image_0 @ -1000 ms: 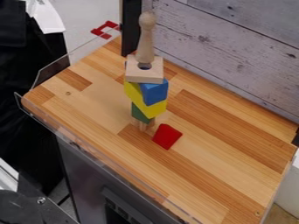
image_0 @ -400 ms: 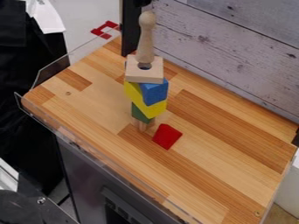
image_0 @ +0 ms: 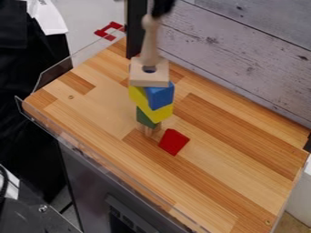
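Block tower on wooden tabletop, grey plank wall behind.

Your blocks are plain red, blue block, yellow block and green block; your pin is pale beige, your worktop honey-and-brown striped, your wall grey with dark grain.

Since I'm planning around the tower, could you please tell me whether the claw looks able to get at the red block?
Probably, with care: the red block lies uncovered, its picture-right side open, but the tower stands close beside it and the claw is up by the tower's top.
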`<action>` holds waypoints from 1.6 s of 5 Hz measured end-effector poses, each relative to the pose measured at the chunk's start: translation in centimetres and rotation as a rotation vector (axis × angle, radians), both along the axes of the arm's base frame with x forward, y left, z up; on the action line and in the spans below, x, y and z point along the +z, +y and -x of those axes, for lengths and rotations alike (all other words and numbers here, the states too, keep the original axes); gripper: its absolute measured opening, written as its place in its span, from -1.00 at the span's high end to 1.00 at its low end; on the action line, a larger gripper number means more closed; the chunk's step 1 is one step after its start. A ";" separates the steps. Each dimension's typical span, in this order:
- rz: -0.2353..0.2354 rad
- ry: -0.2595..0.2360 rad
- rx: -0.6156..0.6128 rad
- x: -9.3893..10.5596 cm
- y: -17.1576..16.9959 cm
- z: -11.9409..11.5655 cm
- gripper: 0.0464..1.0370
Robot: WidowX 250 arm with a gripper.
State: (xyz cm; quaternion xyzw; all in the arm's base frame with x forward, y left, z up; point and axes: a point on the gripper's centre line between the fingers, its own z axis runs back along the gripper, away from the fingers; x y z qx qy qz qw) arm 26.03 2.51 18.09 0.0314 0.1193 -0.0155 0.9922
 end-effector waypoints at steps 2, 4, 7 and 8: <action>-0.036 0.025 -0.077 -0.1 -2.9 1.4 -0.93; -0.021 0.043 -0.066 -1.1 -2.8 1.0 -0.93; 0.035 0.035 0.033 -2.8 -1.8 0.1 -0.82; 0.054 0.025 0.069 -2.9 -1.3 -0.1 -0.25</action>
